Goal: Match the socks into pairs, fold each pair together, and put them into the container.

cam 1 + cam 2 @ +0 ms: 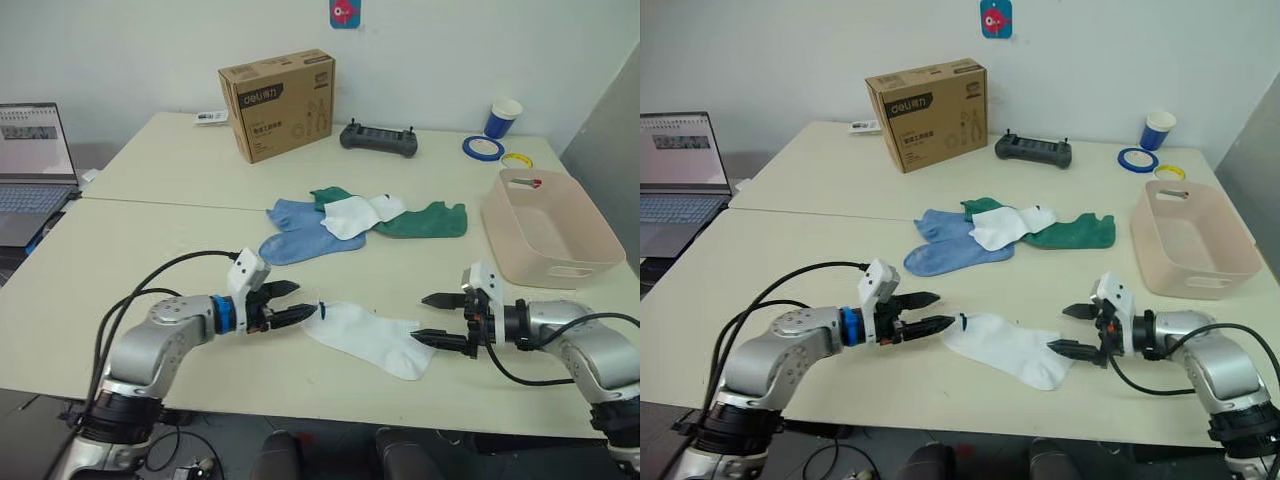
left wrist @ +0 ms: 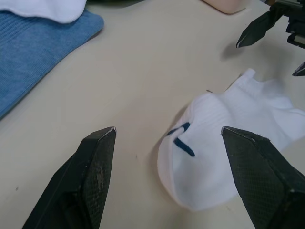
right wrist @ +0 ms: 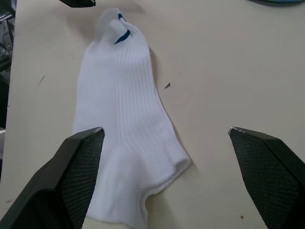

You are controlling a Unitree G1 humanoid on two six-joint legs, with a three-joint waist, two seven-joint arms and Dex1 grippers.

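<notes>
Left hand (image 1: 290, 303): I've got it low over the desk (image 1: 150, 250) at about 7 o'clock in my head view, fingers spread and holding nothing, tips right at the toe end of the near white sock (image 1: 370, 338).
Right hand (image 1: 437, 319): sitting at about 5 o'clock, fingers wide apart and holding nothing, tips just at the sock's cuff end.
Near white sock: I see it flat on the desk, stretched between my two hands, its blue-marked toe toward the left hand.
Sock pile: up at 12 o'clock from that sock; the light blue socks (image 1: 300, 230) lie on the left, the second white sock (image 1: 362, 214) is draped over the middle, the dark green socks (image 1: 425, 221) reach out to the right.
Container (image 1: 548, 228): pink bin at 2 o'clock, well apart from the pile.
Cardboard box (image 1: 278, 104): standing at the far side, 11 o'clock.
Laptop (image 1: 33, 165): open at 10 o'clock, off the desk's left edge.
</notes>
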